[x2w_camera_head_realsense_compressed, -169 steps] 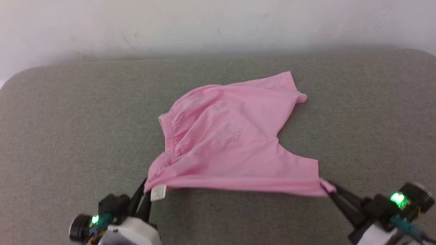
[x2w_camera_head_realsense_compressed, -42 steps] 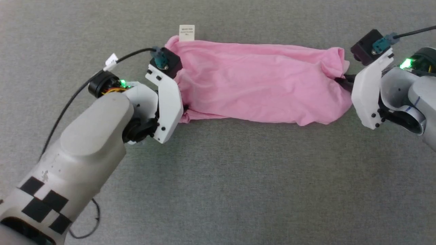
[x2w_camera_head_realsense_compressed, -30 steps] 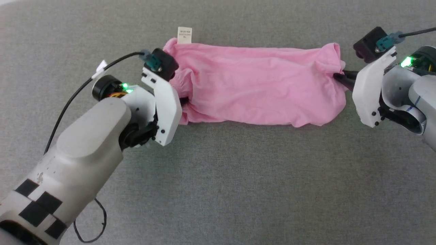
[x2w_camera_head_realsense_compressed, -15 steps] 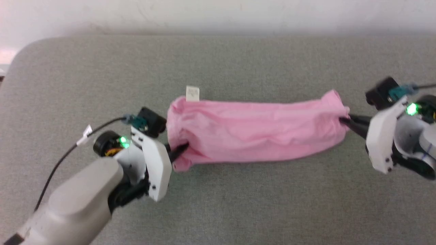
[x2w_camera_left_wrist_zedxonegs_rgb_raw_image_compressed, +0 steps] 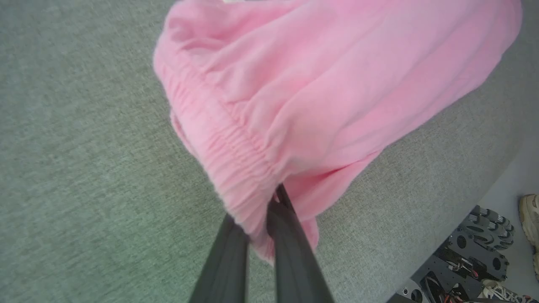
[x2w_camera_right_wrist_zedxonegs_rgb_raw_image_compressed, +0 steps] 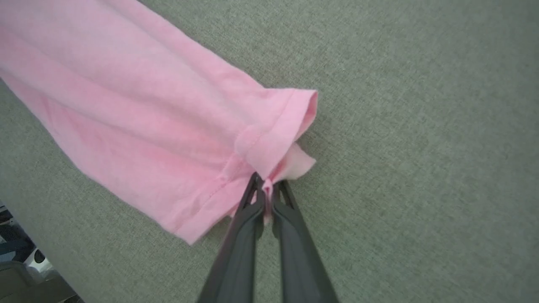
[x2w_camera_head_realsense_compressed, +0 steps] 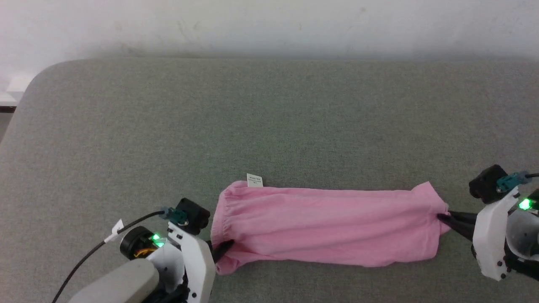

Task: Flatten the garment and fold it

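The garment [x2w_camera_head_realsense_compressed: 324,231] lies as a long, narrow pink band across the lower middle of the head view, stretched left to right on the grey upholstered surface [x2w_camera_head_realsense_compressed: 269,126]. Its gathered elastic edge forms the band's left end, and a small white tag [x2w_camera_head_realsense_compressed: 254,181] sticks out from the band's upper left corner.

At the lower left of that view, the left gripper [x2w_camera_head_realsense_compressed: 223,247] has its two dark fingers pressed together on the lower left corner of the cloth. The left wrist view shows the gathered hem pinched between them, with cloth bulging over the tips.

Near the right edge of the head view, the right gripper [x2w_camera_head_realsense_compressed: 442,218] meets the band's right end. In the right wrist view its fingers are closed on a small fold of hem between the corners of that end, with a sliver of pink caught between the tips.

The cloth between the two grips shows soft lengthwise creases. A pale wall [x2w_camera_head_realsense_compressed: 269,25] runs along the top of the head view. In the lower right of the left wrist view, past the surface's edge, are dark wheeled parts [x2w_camera_left_wrist_zedxonegs_rgb_raw_image_compressed: 480,244] and a pale shoe [x2w_camera_left_wrist_zedxonegs_rgb_raw_image_compressed: 528,219].
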{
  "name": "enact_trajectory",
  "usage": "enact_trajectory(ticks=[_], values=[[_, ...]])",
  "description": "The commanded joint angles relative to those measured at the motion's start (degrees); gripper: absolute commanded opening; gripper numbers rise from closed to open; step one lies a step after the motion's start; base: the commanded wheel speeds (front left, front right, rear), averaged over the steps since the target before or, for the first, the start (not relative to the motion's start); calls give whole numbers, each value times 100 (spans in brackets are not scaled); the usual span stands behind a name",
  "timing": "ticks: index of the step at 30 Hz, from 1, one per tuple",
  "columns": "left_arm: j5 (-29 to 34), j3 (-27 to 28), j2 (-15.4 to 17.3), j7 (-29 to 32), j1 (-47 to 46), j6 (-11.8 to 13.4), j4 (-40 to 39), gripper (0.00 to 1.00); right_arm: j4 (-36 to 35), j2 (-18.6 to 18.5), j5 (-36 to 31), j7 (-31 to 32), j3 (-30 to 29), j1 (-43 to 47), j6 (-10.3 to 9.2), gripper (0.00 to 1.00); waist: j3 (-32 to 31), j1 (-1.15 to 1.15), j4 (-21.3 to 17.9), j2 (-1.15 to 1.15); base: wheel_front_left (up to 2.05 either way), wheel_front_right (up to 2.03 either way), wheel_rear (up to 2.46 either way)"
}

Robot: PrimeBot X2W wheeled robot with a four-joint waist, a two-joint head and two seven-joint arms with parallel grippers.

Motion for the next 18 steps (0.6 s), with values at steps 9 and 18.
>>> enact_trajectory(ticks=[9, 18], values=[[83, -182, -469, -136, 30, -55, 734, 0, 855, 803, -229, 197, -206, 400, -8, 0, 273, 1, 11, 0, 0, 0, 0], [571, 76, -341, -1186, 66, 400, 429, 100, 780, 705, -523, -108, -635, 458, -8, 100, -74, 1, 84, 0, 0, 0, 0]])
